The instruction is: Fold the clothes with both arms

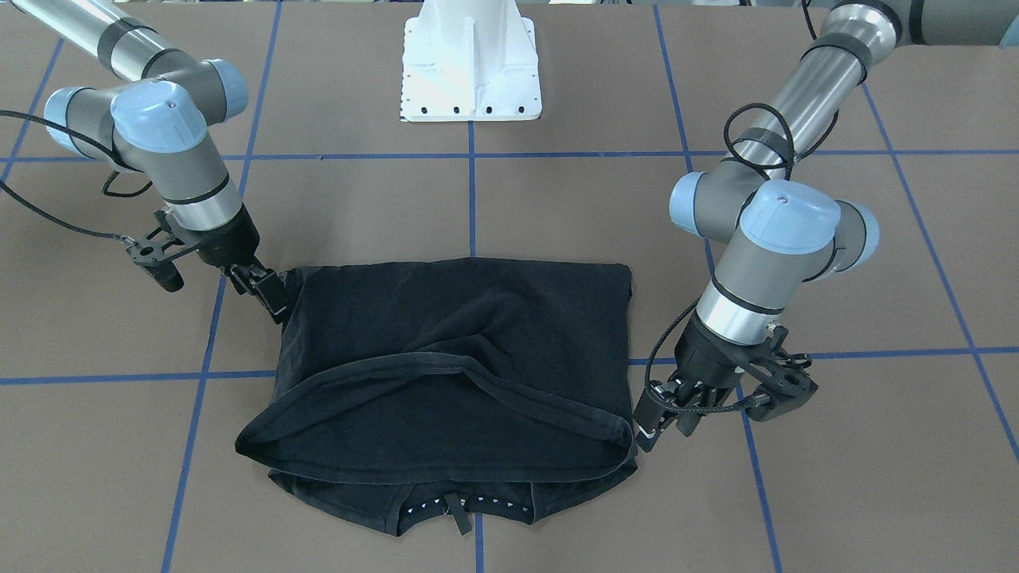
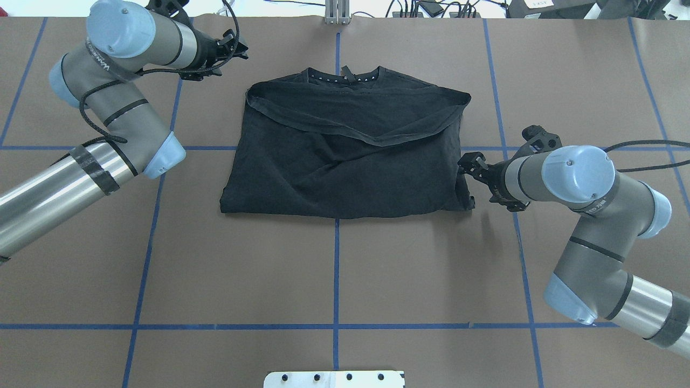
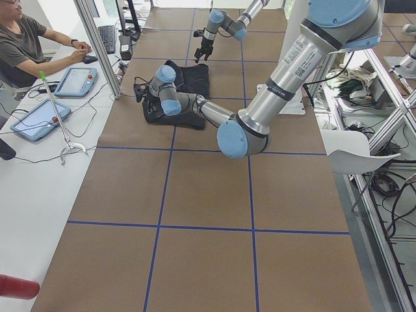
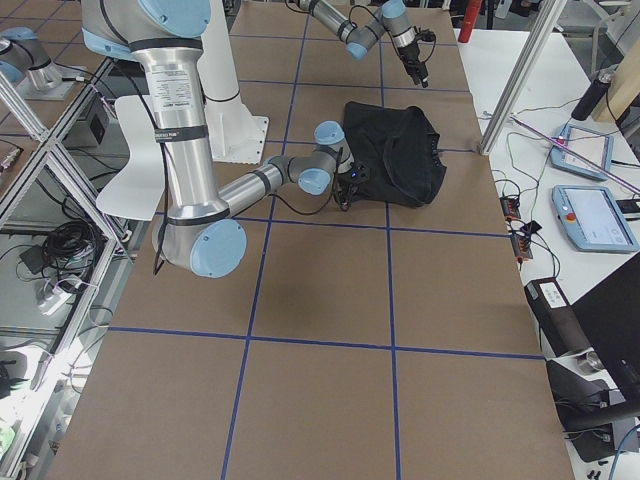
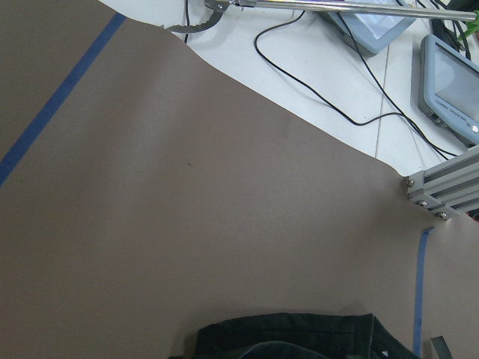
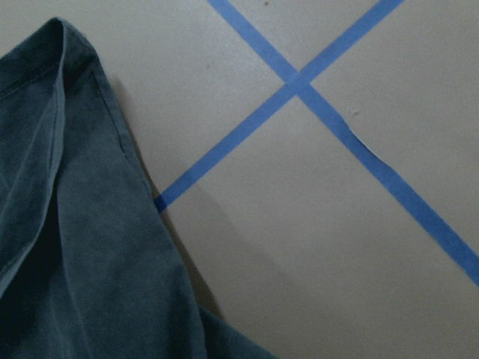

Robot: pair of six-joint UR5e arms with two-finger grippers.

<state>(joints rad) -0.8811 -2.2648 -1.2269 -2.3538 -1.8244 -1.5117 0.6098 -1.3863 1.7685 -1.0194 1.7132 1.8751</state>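
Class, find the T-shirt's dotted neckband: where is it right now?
In the overhead view, the neckband lies at the far edge of the T-shirt, away from the robot, straddling the centre blue tape line, just beyond the folded-over hem.

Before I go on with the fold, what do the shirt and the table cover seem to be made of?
T-shirt: soft matte knit, probably cotton jersey; it drapes, creases and shows stitched hems. Table cover: looks like brown matte paper or thin card, with a cut edge over white in the left wrist view, marked with blue tape lines.

T-shirt (image 2: 345, 161) lies on table (image 2: 345, 269), between left arm (image 2: 124, 118) and right arm (image 2: 593, 215).
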